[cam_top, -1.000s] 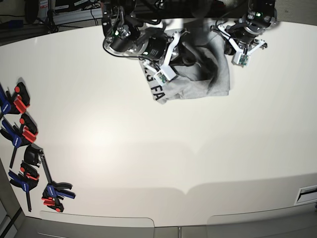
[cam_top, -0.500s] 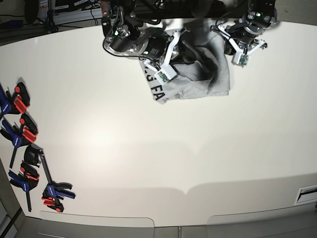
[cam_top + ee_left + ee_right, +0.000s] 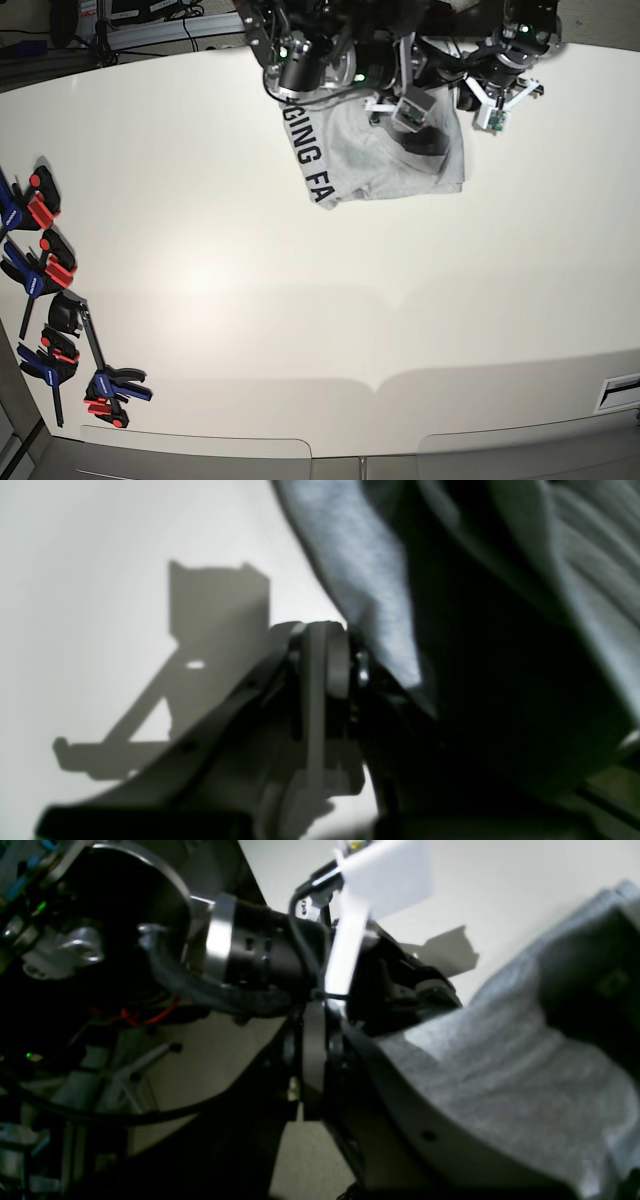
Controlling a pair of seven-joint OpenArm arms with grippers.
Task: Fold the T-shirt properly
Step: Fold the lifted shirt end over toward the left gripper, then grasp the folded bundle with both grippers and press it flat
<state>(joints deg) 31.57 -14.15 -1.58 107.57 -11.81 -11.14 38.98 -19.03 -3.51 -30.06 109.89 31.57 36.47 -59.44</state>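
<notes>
While folding, seen from base view: grey T-shirt (image 3: 390, 160) lying at upper centre of frame on white table (image 3: 300, 300), partly folded, black lettering showing along its left edge.
Shirt placement: bunched near far table edge, close under both arms; probably so, because both grippers can reach its edges there without stretching.
Right gripper (image 3: 408, 112): in base view, upper centre, over the middle of the shirt; in right wrist view jaws look closed together, grey cloth (image 3: 500, 1090) lying beyond and to the right of the fingers. Clenched; whether a layer of cloth is pinched, cannot tell from these pictures.
Left gripper (image 3: 492, 105): in base view, upper right, at the right edge of the shirt. In left wrist view grey fabric (image 3: 360, 580) hanging just beside the finger (image 3: 320, 680), touching or almost touching; nearly closed, but picture too blurred to say if the hem is grasped or free: cannot tell.
Reason for this hold, as judgement: one arm keeping the right side in place, other arm bringing a layer across the middle for the next fold.
Other things: several blue and red bar clamps (image 3: 50, 300) at left edge of frame, well apart from the shirt, not in use.
Risk: loose layer can slide and make the fold uneven.
</notes>
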